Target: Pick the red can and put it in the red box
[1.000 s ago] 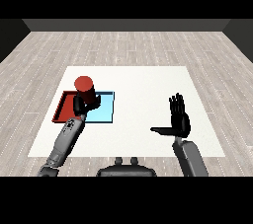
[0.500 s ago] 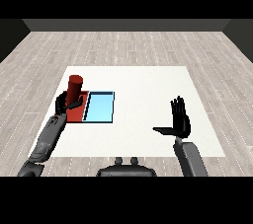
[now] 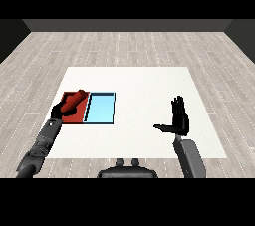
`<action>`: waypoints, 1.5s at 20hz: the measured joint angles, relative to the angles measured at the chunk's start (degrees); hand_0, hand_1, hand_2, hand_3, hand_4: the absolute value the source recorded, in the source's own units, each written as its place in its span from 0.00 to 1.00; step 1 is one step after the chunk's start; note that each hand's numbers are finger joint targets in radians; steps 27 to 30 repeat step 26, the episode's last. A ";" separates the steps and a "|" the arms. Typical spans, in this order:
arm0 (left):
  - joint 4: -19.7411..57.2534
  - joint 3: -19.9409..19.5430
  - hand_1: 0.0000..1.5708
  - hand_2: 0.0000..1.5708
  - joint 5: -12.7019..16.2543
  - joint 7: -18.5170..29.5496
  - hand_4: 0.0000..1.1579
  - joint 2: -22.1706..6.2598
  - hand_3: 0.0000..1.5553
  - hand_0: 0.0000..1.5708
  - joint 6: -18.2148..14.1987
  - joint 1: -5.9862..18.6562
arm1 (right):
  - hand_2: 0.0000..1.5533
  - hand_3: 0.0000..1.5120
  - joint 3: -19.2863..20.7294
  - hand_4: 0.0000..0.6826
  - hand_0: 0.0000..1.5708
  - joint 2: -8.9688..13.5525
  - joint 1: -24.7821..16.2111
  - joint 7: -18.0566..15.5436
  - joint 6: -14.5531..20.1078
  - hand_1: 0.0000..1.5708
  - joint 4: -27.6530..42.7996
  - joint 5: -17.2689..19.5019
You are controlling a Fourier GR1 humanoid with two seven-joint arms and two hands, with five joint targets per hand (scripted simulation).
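The red can (image 3: 74,100) is tipped far over, its top pointing up and right, above the red tray (image 3: 75,116) at the table's left. My left hand (image 3: 57,112) is at the can's lower left end, fingers curled round it. Whether the can touches the tray floor I cannot tell. My right hand (image 3: 180,120) is raised over the right part of the table, fingers straight and thumb out to the left, holding nothing.
A light blue tray (image 3: 101,108) lies right against the red tray's right side. The white table (image 3: 144,85) ends close to the left of the red tray, and grey plank floor surrounds it.
My left hand has carried the can left and down, from above the seam between the trays to the red tray, and the can has gone from upright to tipped over. The right hand has stayed still.
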State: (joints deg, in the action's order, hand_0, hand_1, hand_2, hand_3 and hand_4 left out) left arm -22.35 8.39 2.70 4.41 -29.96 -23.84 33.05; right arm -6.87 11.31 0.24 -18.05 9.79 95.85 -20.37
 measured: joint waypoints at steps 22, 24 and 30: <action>0.87 -17.26 0.00 0.00 16.09 26.48 0.00 5.30 0.00 0.00 21.41 6.41 | 0.00 0.00 0.88 0.00 0.00 -1.63 3.60 -4.73 -3.79 0.00 -7.07 -0.16; -3.00 -18.70 0.00 0.00 18.79 30.94 0.00 8.38 0.00 0.00 25.32 5.39 | 0.00 0.00 0.80 0.00 0.00 -1.49 3.76 -4.80 -3.71 0.00 -7.16 0.24; -7.07 -18.72 0.00 0.00 20.26 34.50 0.00 11.63 0.00 0.00 28.26 3.22 | 0.00 0.00 0.78 0.00 0.00 -0.91 3.41 -5.09 -4.56 0.00 -7.28 0.35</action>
